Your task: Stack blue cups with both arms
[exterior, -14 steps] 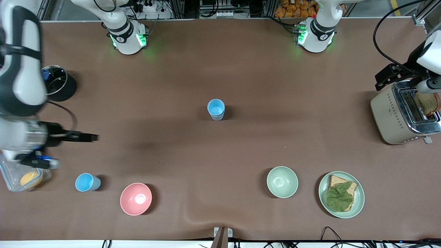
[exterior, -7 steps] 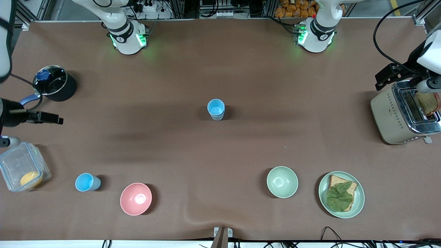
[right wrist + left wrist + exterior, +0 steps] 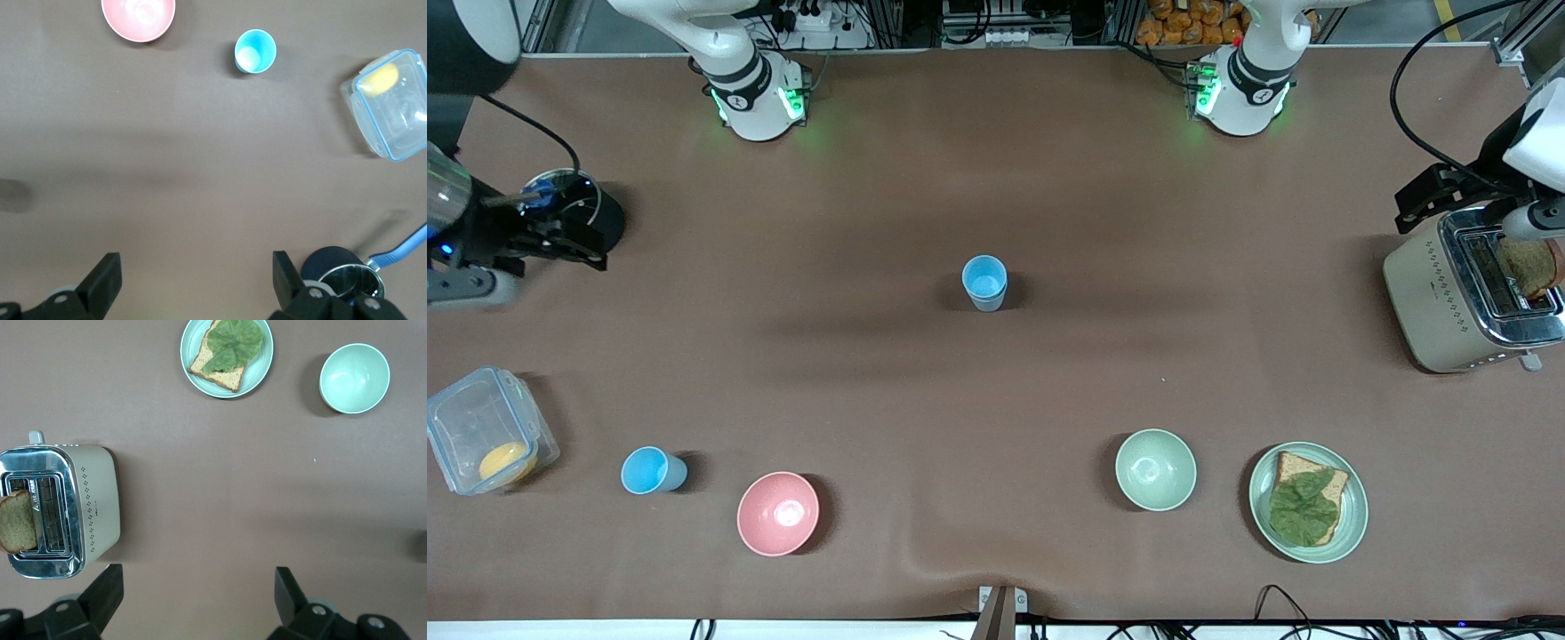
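One blue cup (image 3: 984,283), the duller one, stands upright in the middle of the table. The brighter sky-blue cup (image 3: 654,470) stands near the front camera toward the right arm's end, beside the pink bowl (image 3: 777,514); it also shows in the right wrist view (image 3: 254,51). My right gripper (image 3: 587,247) is open and empty, up over the table beside the black pot (image 3: 574,213); its wrist view (image 3: 195,280) shows bare table between the jaws. My left gripper (image 3: 1427,200) is open and empty, up beside the toaster (image 3: 1467,293), with bare table under it (image 3: 197,600).
A clear lidded container (image 3: 485,442) with a yellow item sits at the right arm's end near the front camera. A pale green bowl (image 3: 1155,469) and a green plate (image 3: 1352,524) with bread and a leaf lie near the front edge. Toast stands in the toaster.
My right arm has swung away from above the container, toward the pot and the right arm's end of the table. The left arm and both cups have not moved.
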### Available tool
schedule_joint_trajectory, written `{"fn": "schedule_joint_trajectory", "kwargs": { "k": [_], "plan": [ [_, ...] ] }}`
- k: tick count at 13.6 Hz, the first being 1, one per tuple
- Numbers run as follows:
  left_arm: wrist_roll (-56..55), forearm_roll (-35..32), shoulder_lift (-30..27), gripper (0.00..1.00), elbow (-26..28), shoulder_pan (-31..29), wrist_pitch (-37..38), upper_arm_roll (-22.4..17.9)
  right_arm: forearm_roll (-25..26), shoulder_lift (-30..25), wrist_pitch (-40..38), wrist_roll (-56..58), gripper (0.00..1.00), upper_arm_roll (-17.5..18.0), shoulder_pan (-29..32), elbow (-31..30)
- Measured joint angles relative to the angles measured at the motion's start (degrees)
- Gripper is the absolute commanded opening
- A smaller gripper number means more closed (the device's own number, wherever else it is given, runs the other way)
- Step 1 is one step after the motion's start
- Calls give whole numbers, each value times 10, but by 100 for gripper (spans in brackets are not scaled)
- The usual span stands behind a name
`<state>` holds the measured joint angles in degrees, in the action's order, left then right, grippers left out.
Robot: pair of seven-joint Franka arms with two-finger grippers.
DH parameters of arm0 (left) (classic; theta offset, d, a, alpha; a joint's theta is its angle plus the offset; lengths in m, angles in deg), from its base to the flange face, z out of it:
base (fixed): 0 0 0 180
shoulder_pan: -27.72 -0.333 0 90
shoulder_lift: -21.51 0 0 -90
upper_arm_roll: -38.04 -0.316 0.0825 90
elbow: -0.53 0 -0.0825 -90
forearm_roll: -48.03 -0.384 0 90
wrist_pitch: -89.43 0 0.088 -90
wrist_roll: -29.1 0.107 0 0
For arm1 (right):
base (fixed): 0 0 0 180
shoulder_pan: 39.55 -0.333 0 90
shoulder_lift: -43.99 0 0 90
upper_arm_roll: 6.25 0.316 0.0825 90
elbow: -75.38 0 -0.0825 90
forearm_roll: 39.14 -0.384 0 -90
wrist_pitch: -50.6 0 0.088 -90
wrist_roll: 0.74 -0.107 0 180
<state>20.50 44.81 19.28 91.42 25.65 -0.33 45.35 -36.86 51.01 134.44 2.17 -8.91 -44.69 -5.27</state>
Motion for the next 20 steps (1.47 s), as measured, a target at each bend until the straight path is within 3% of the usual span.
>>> {"fn": "schedule_joint_trajectory", "kwargs": {
  "k": [4, 9, 20],
  "plan": [
    [0, 0, 0, 100, 3, 0, 0, 0, -27, -44, -7, -1, 100, -5, 39, -39],
    [0, 0, 0, 100, 3, 0, 0, 0, -37, -51, 0, -5, 100, -7, 66, -81],
    [-1, 18, -4, 100, 2, 0, 0, -1, -37, -51, 3, -6, 100, -7, 69, -86]
  ]
}}
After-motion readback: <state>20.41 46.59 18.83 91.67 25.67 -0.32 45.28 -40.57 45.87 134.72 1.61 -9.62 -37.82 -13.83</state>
